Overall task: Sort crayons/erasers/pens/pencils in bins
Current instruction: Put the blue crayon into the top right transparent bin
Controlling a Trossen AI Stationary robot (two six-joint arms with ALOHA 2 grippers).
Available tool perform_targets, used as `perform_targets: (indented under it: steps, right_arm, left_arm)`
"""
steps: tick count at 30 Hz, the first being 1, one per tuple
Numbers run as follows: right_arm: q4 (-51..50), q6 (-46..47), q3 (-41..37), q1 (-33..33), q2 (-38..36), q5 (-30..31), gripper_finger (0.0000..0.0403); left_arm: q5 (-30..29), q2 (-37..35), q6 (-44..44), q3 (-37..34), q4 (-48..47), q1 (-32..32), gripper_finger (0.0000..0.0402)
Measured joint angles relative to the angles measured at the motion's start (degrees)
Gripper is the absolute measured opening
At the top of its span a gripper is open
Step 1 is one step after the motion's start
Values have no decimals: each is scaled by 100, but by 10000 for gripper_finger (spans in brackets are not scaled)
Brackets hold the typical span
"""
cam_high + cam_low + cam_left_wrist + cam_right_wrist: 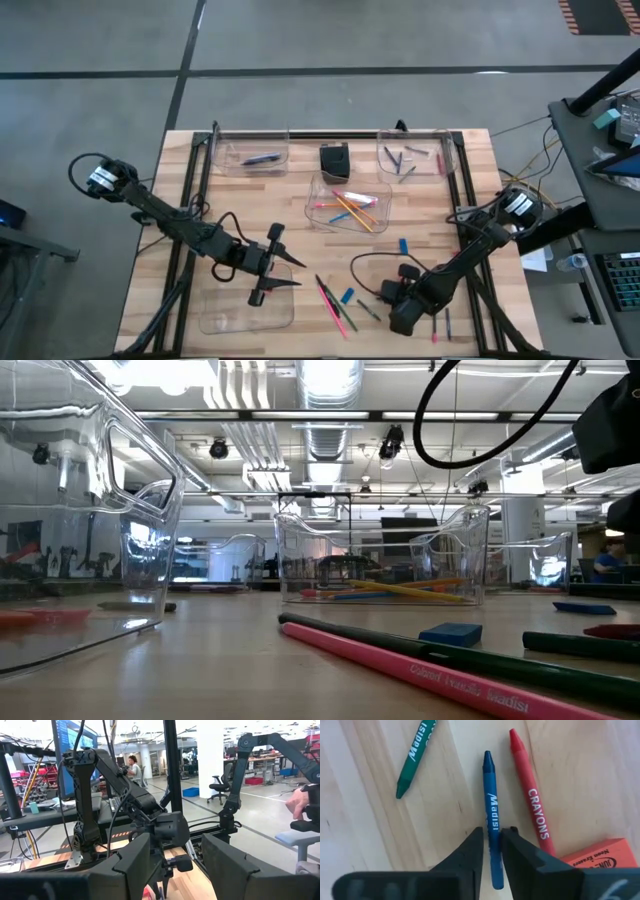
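Observation:
My right gripper (398, 316) points down at the near right of the table and is open around a blue crayon (490, 795). A red crayon (529, 795), a green crayon (415, 757) and an orange-red eraser (600, 857) lie beside it on the wood. My left gripper (268, 265) is open and empty, level above the near-left clear bin (245, 308). A pink pencil (330, 303) and a green pencil (338, 305) lie on the table near a blue eraser (347, 296). My right gripper has the blue crayon's two long sides (493, 837) between its two fingers, about midway along the stick. The fingers come from above, pointing down. Whether the crayon is clear of the wood, I cannot tell.
Three more clear bins stand farther back: one at the far left (250, 155) with a dark pen, one at the far right (415, 158) with crayons, one in the middle (348, 205) with pencils. A black box (335, 160) stands between them. Another blue eraser (403, 245) lies loose.

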Motion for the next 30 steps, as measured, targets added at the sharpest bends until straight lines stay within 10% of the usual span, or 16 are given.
perform_targets:
  steps: [30]
  right_arm:
    - [-404, -225, 326, -14, 752, -605, 18]
  left_arm:
    - [2, -2, 0, 0, -2, 0, 167]
